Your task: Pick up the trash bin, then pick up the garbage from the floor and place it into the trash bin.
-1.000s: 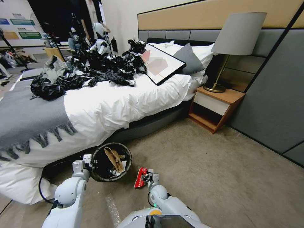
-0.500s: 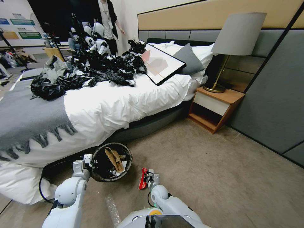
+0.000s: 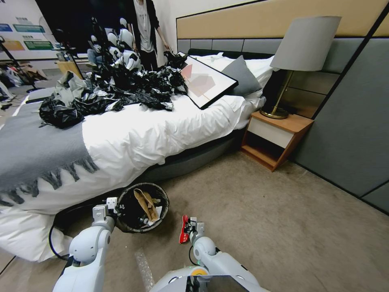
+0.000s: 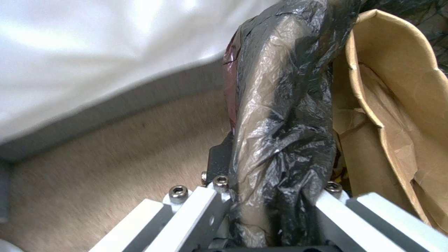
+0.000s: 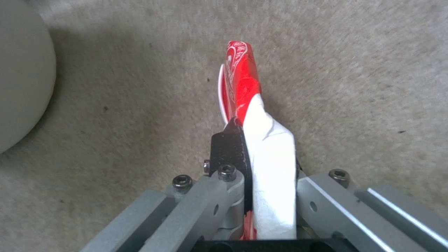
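Observation:
The trash bin (image 3: 139,227), with a black bag liner over its rim, hangs low beside the bed. My left gripper (image 3: 114,206) is shut on the rim (image 4: 280,133). A flat brown paper bag (image 3: 146,203) and other scraps lie inside the bin; the same brown paper bag (image 4: 397,115) shows close up in the left wrist view. To the bin's right, my right gripper (image 3: 187,230) is shut on a red-and-white wrapper (image 3: 184,230), a piece of the garbage held edge-up just above the carpet. The wrapper (image 5: 243,87) sticks out past the pads.
A bed with white bedding (image 3: 154,134), a grey throw and a heap of black bags stands behind the bin. A wooden nightstand (image 3: 275,136) with a lamp (image 3: 302,52) sits to the right by the grey wall. Beige carpet (image 3: 275,227) lies open to the right.
My right gripper has turned the red-and-white wrapper from flat-faced to edge-on and shifted it slightly right. The left gripper and bin have stayed put.

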Motion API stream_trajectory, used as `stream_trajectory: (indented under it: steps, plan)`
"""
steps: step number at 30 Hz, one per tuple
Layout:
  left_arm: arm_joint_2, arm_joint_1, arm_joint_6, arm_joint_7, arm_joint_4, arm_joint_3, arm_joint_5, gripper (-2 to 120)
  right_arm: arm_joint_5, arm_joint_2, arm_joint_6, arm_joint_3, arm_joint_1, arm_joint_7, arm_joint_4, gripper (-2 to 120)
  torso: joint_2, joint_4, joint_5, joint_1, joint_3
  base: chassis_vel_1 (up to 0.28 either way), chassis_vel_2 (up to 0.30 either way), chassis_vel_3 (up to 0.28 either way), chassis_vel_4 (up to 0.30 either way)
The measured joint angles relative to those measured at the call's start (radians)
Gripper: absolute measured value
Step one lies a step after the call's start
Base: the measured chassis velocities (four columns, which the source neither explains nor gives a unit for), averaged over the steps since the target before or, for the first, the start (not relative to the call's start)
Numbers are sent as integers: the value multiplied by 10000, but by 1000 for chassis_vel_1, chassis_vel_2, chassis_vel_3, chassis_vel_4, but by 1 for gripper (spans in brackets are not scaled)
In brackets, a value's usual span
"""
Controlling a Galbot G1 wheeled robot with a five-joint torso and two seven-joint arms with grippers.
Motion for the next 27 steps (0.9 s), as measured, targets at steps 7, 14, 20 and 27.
stream_trajectory:
  steps: [7,14,20,27]
  plan:
    - [92,86,8,-24,-615,-171,-123,0,96,-92,-5,-79,29,37,64,0,1,2,1,-1,0,0,0,0,0]
    - [239,267,11,-30,-2376,-665,-318,0,115,-133,-5,-102,34,41,98,0,0,2,7,-1,0,0,0,0,0]
    - [300,323,12,10,-2980,-860,-479,0,379,-423,-31,-473,132,186,666,0,0,-1,0,-1,1,0,0,0,0]
    - [218,342,12,52,-2999,-710,-363,0,1988,-1953,-605,-312,863,1097,3981,0,0,4,14,-1,2,0,0,0,0]
